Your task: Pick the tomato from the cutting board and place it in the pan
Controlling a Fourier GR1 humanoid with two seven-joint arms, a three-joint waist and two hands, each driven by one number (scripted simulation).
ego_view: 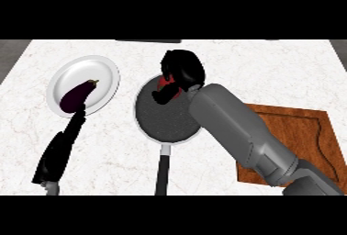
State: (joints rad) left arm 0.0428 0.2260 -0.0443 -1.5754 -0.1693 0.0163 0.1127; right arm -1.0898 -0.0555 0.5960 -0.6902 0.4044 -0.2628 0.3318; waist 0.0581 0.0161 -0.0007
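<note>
A dark speckled pan (159, 120) with a long black handle lies mid-counter. My right hand (181, 69) hovers over the pan's far rim, fingers curled around the red tomato (165, 83), of which only slivers show between fingers and thumb. The wooden cutting board (298, 133) lies at the right, partly hidden by my right forearm, with nothing visible on it. My left hand (55, 158) shows at the lower left as a dark, thin shape, edge-on near the counter's front.
A white plate (78, 73) at the back left holds a dark purple eggplant (76, 95). The pan's handle (162, 172) runs toward the counter's front edge.
</note>
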